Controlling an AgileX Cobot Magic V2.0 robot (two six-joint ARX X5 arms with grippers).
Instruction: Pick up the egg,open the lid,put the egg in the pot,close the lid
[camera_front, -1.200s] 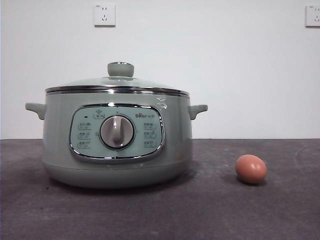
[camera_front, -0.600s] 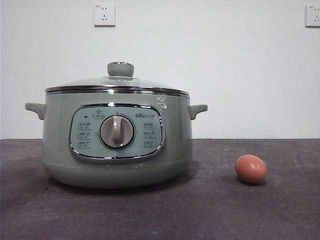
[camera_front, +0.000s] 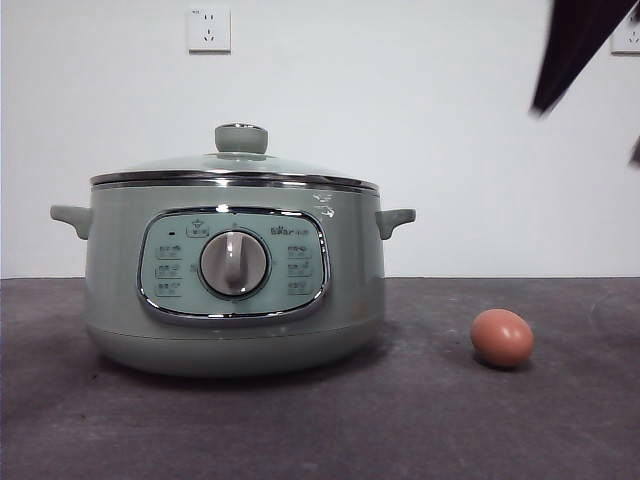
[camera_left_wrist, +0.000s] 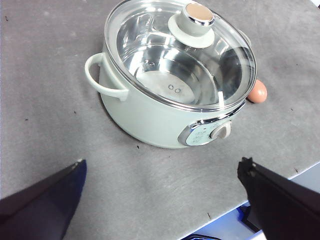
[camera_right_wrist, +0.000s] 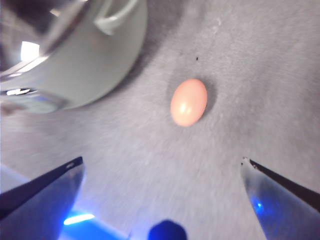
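My right gripper (camera_right_wrist: 161, 170) is hanging above the table with its jaws spread wide, gripping nothing. The egg (camera_right_wrist: 189, 102) is lying at 12 o'clock between the two jaw tips in the right wrist view, clear of both, resting on the grey table (camera_right_wrist: 260, 70). In the front view a dark arm tip (camera_front: 570, 45) is showing at the top corner, about 1 o'clock from the egg (camera_front: 502, 338) and well above it; I'm taking it for my right arm since that one is over the egg.

My left gripper (camera_left_wrist: 162, 172) is also wide open and empty, hanging high over the table, the pot (camera_left_wrist: 150, 110) at 12 o'clock from its jaws and well apart from them.

In the front view the pot (camera_front: 232, 270) is sitting upright on the table (camera_front: 420, 420), dial facing the camera. The lid (camera_front: 235, 168) is sitting closed on the pot, knob on top. The egg is lying on its side at about 4 o'clock from the pot, near it but not touching. Through the lid (camera_left_wrist: 182, 55) the steel inside is showing.

Two wall sockets (camera_front: 208, 30) are showing high on the white wall.
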